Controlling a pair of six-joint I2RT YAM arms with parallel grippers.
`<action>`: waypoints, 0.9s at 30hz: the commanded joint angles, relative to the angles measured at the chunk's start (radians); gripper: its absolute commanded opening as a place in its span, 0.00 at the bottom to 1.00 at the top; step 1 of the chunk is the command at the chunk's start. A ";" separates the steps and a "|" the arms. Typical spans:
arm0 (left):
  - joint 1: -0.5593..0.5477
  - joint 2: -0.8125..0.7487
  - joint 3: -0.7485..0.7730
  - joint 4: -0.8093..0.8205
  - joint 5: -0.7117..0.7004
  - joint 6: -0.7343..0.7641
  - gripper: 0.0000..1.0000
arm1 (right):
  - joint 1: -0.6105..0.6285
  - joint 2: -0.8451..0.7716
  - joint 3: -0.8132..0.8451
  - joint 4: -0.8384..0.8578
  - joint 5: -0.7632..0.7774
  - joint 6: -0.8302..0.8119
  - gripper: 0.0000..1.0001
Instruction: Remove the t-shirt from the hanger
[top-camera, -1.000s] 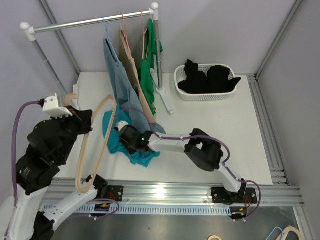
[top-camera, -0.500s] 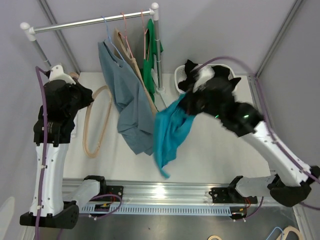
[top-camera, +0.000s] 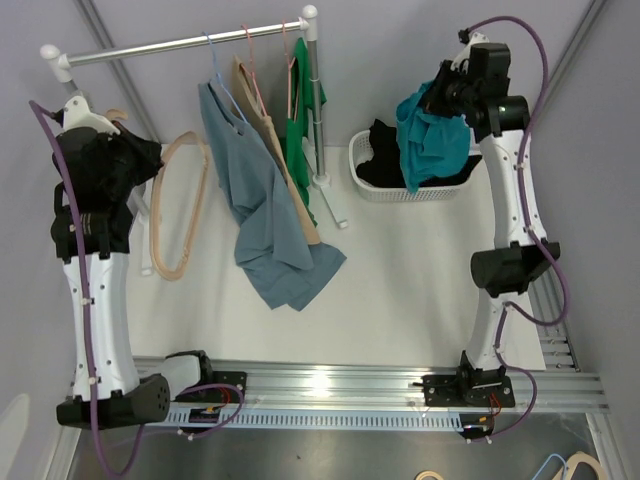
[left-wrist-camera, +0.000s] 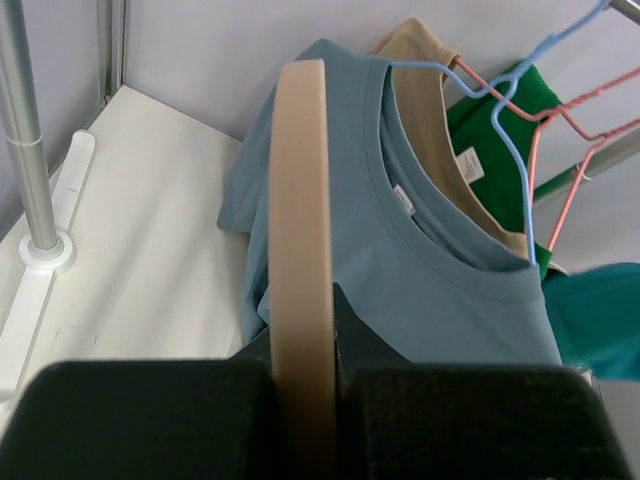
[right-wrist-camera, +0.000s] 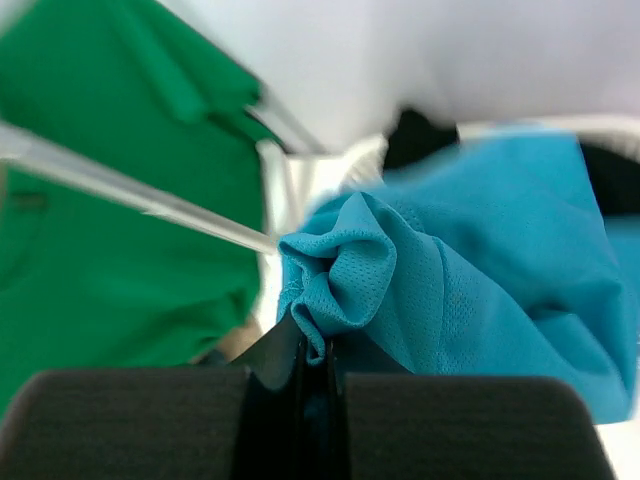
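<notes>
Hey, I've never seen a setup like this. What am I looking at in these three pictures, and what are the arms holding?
Two robot arms are bolted to a white table. The wide picture looks down from above; the other two come from a camera on each wrist. The left gripper is shut on a bare wooden hanger. The right gripper is shut on a teal t-shirt, lifted above a white basket of dark clothes. Three more shirts hang on a rack.

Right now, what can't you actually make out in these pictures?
- Top view: the teal t-shirt covers part of the basket's contents.
- Right wrist view: past the right gripper, everything behind the t-shirt is blurred.
- Left wrist view: the left gripper's dark body hides the wooden hanger's lower part.
</notes>
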 joint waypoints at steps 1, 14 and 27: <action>0.030 0.035 0.007 0.128 0.067 -0.012 0.01 | -0.042 0.039 -0.007 0.064 -0.113 0.014 0.00; 0.029 0.202 0.169 0.311 0.044 0.154 0.01 | -0.066 0.551 0.235 -0.143 0.060 0.077 0.67; 0.084 0.367 0.286 0.429 0.043 0.266 0.01 | -0.041 0.099 -0.403 0.489 0.095 -0.027 0.76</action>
